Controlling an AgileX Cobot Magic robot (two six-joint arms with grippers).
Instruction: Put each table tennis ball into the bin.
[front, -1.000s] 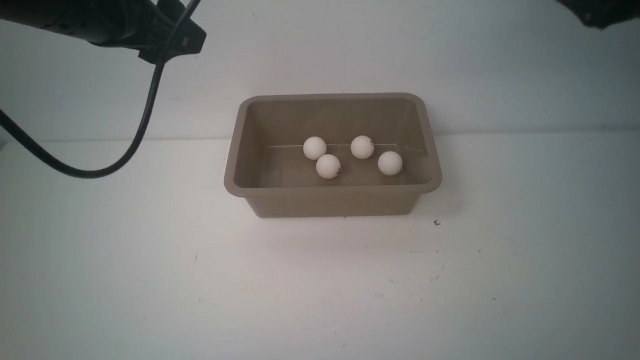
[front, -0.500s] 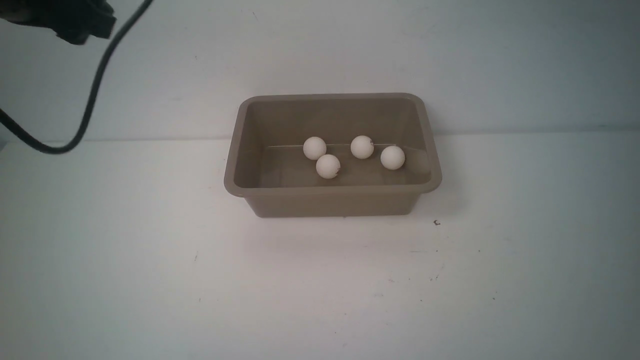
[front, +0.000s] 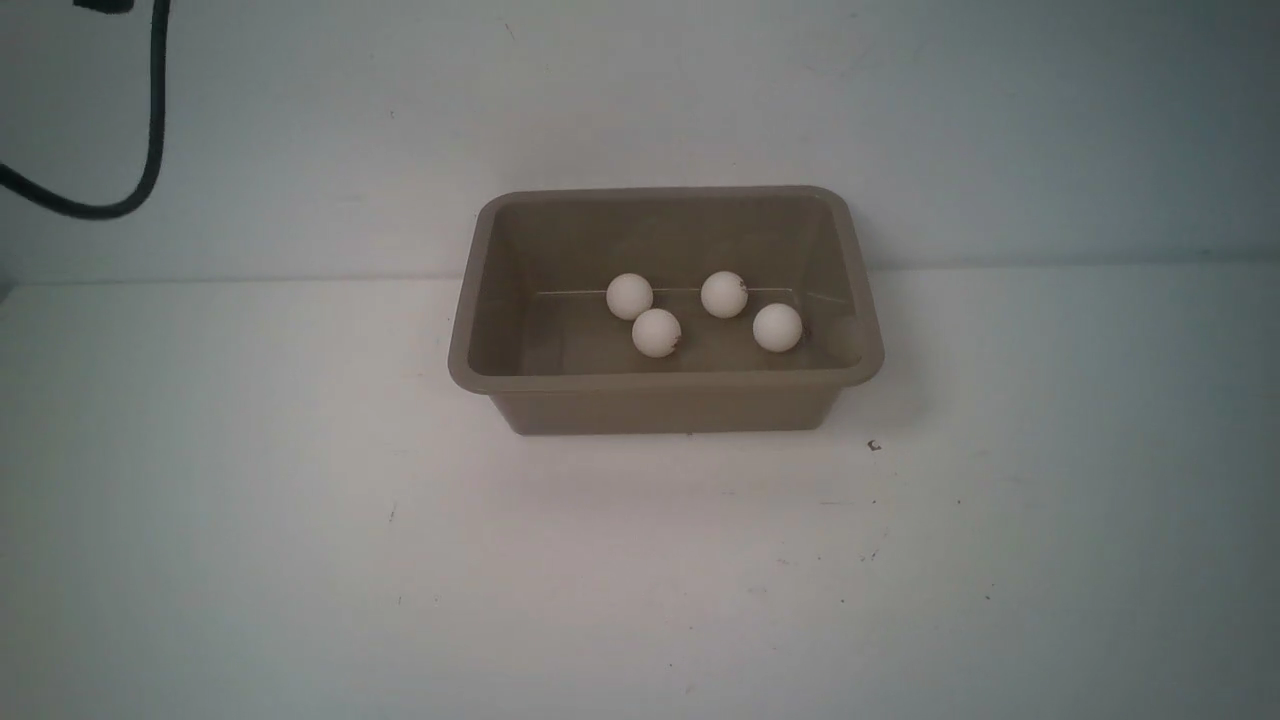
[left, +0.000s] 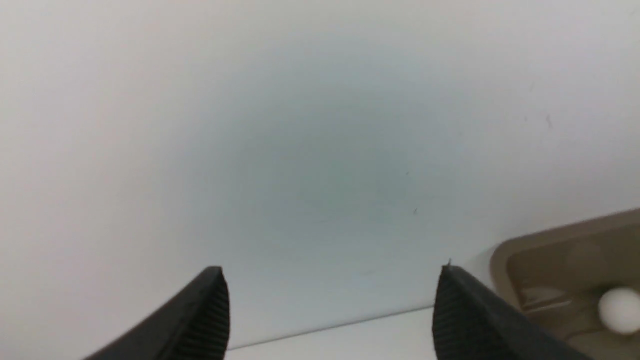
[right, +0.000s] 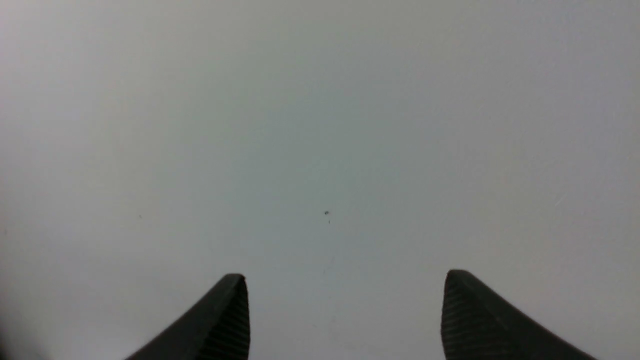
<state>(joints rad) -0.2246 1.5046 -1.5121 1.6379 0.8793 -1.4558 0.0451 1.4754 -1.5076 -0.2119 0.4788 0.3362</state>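
Seen from my remote desk: the bin (front: 665, 378) stands on the table (front: 300, 520), toward twelve o'clock. Four table tennis balls (front: 656, 332) lie inside, mid-floor, the outlying ball (front: 777, 327) at three o'clock. A cable (front: 152, 150) hangs at ten o'clock.

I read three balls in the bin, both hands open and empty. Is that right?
Not quite. The front view shows four table tennis balls in the bin, not three. The left hand and the right hand are open and empty, as you said.
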